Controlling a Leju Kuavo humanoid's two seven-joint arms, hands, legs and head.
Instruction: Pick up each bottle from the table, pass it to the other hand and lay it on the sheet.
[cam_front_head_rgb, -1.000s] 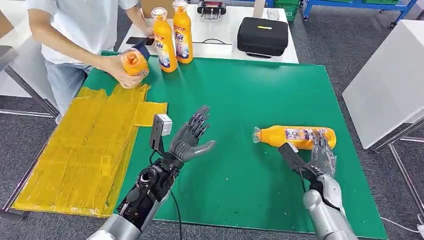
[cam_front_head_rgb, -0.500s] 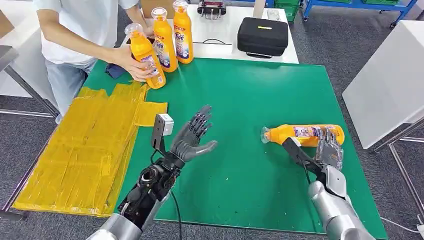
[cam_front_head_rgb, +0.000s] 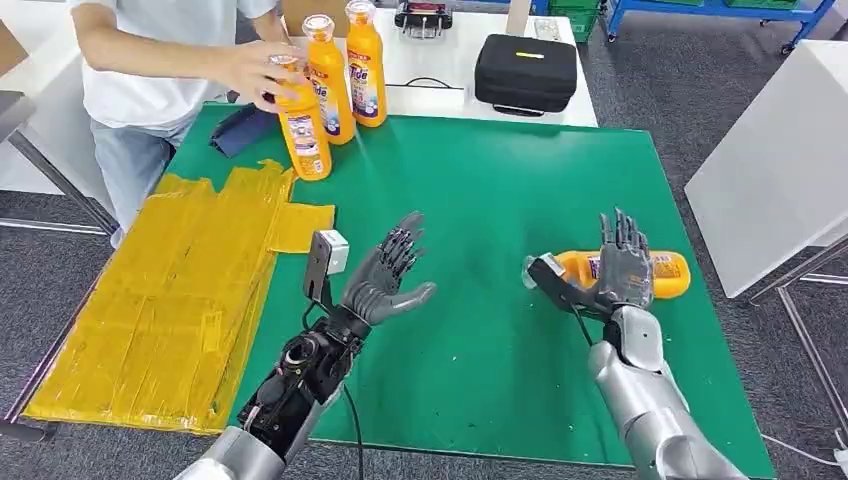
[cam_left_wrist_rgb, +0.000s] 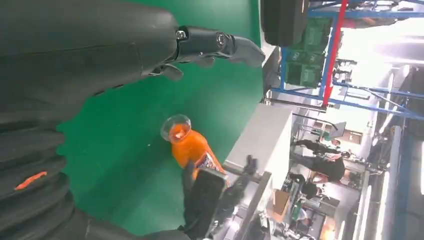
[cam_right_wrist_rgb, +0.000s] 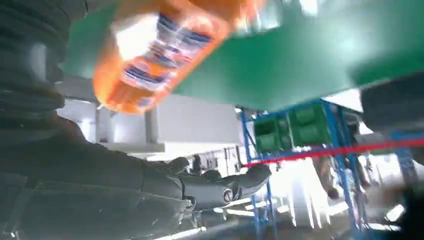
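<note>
An orange bottle lies on its side on the green mat, cap toward the middle. My right hand stands in front of it with fingers spread upward, holding nothing. The right wrist view shows that bottle close beside the straight fingers. My left hand hovers over the mat's middle, palm up, fingers apart and empty. From the left wrist view the lying bottle is seen cap-first. The yellow sheet covers the table's left side.
A person's hand holds a third orange bottle upright at the mat's far left, next to two standing bottles. A black case sits on the white table behind. Another white table stands close on the right.
My right hand has lifted and turned, its fingers now spread upward by the lying bottle, which slid slightly right. The person stood their bottle upright by the other two. My left hand barely moved.
</note>
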